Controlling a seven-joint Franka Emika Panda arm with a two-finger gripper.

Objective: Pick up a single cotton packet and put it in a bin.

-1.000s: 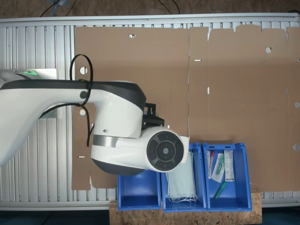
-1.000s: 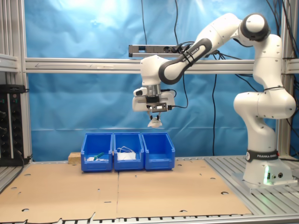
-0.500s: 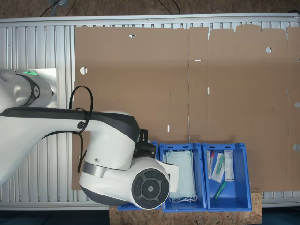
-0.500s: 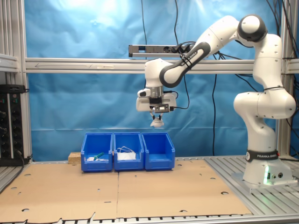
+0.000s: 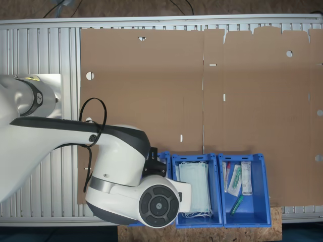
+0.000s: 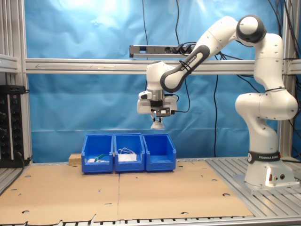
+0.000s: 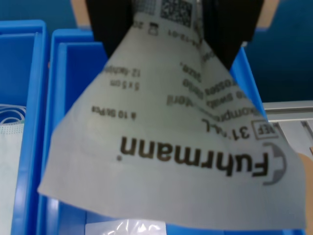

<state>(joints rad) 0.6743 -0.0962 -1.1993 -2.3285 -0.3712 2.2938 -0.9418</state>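
My gripper (image 6: 157,120) is shut on a white cotton packet (image 6: 157,125) and hangs well above the row of blue crates. It is over the bin (image 6: 160,153) at the second exterior view's right end of the row. In the wrist view the packet (image 7: 166,147) dangles from the black fingers (image 7: 110,22), pinched at its upper edge, with the bin's blue wall (image 7: 73,73) beneath it. Another clear-wrapped white packet (image 7: 122,227) lies on the bin's floor. In the first exterior view the arm covers most of the bin (image 5: 164,157).
The middle crate (image 6: 129,153) holds pale green face masks (image 5: 196,189). The end crate (image 5: 243,189) holds syringe packs. The crates stand at the back edge of a brown cardboard sheet (image 5: 202,91). The arm's base (image 6: 265,174) stands on the aluminium table.
The gripper has carried the packet further back above the end bin. Over the last half second it has barely moved.
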